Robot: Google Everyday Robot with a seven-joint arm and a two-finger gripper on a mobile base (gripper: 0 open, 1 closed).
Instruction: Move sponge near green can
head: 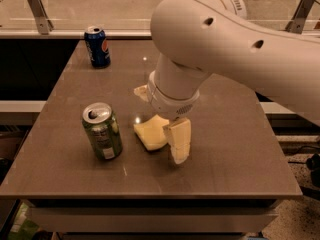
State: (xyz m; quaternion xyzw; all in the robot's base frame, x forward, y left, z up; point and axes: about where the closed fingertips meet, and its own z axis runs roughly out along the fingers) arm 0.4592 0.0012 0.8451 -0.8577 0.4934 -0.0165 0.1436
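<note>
The pale yellow sponge [150, 133] lies flat on the brown table [230, 149], just right of the upright green can [102, 131], with a small gap between them. My gripper [159, 125] hangs over the sponge under the big white arm. Its fingers are spread open: one cream finger [179, 140] stands at the sponge's right edge and the other [142, 91] shows behind it. The sponge rests on the table and is not clamped. Part of the sponge is hidden by the wrist.
A blue Pepsi can [97, 46] stands at the table's far left corner. A ledge with metal brackets [37, 9] runs behind the table. The table's front edge [150, 196] is close to the can and sponge.
</note>
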